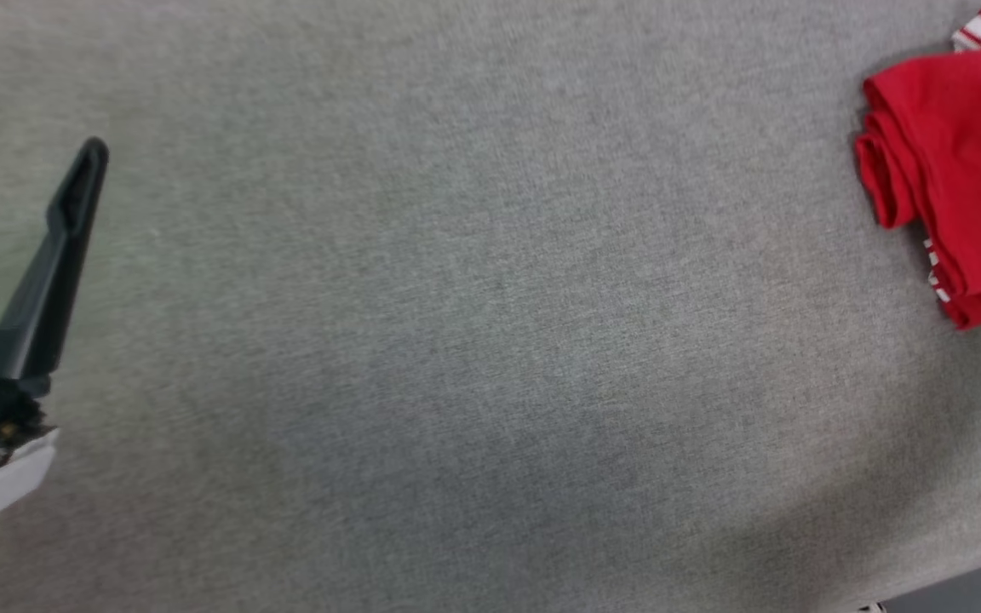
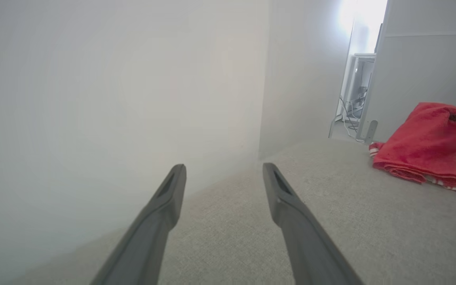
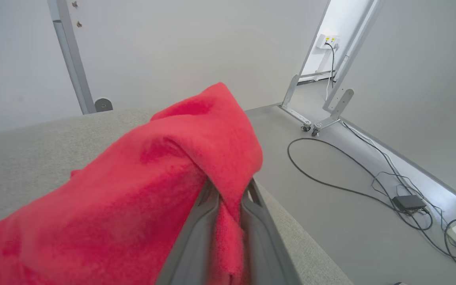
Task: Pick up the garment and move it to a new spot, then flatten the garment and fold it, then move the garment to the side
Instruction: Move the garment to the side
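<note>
Grey felt counter [image 1: 456,340], mostly bare. Garment [image 1: 959,187] folded and bunched at far right edge, long axis approx. front-to-back. R fingers [image 3: 261,225] pinching a fold of it. L fingers [image 2: 291,213] spread wide, empty, well apart on opp. side. R arm nearer, so prob. it does the move.

- The grey table [image 1: 473,340] is open across its whole middle, wide room to pass.
- The red shirt [image 1: 959,187] is heaped at the right edge, blocking that side.
- A pale wall [image 2: 113,99] rises along the table edge ahead of the left gripper [image 2: 223,168].
</note>
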Motion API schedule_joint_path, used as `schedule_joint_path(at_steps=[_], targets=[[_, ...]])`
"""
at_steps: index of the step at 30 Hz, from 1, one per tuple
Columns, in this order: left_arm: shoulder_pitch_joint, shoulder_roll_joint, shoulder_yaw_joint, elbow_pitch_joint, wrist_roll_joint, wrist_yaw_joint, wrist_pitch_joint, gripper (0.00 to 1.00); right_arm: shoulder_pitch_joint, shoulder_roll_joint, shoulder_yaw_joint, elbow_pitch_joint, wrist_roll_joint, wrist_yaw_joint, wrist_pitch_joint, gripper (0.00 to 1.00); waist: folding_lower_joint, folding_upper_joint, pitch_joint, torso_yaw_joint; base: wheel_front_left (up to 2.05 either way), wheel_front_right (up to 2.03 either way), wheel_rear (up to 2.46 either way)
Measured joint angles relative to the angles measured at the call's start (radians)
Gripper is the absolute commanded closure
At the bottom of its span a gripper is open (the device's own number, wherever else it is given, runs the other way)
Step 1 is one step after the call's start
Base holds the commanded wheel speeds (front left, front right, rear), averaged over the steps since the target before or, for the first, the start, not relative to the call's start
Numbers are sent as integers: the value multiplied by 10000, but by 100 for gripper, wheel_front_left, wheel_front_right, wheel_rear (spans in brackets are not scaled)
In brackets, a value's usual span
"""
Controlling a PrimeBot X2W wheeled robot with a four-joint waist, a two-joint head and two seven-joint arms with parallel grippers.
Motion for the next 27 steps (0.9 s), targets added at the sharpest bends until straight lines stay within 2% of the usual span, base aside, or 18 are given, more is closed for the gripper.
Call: schedule_joint_path(at_steps=[7, 13, 17, 24, 25, 26, 27], targets=[[20, 660, 226, -268, -75, 0, 0, 0, -776, 8, 29, 759, -1058, 0, -851, 100, 0, 0, 636, -351, 0, 0, 0], [258, 1047, 558, -453, -196, 0, 0, 0, -1597, -12, -779, 1175, -1941, -2, -1214, 100, 0, 0, 1019, -532, 0, 0, 0], [500, 1164, 742, -500, -199, 0, 0, 0, -1714, -6, -399, 1430, -2416, 0, -1246, 100, 0, 0, 1138, -635, 0, 0, 0], [729, 1183, 872, -644, -199, 0, 0, 0, -1905, 2, -445, 2082, -2443, -2, -1503, 100, 1, 0, 1260, -647, 0, 0, 0], [741, 1189, 894, -640, -199, 0, 0, 0, -1915, -2, -479, 2169, -2495, -2, -1547, 84, 0, 0, 1266, -635, 0, 0, 0], [770, 1189, 920, -635, -201, 0, 0, 0, -1915, -4, -495, 2266, -2566, -2, -1553, 62, 0, 0, 1267, -623, 0, 0, 0], [790, 1189, 924, -627, -203, 0, 0, 0, -1915, -4, -502, 2359, -2663, 0, -1553, 49, 0, 0, 1264, -608, 0, 0, 0]])
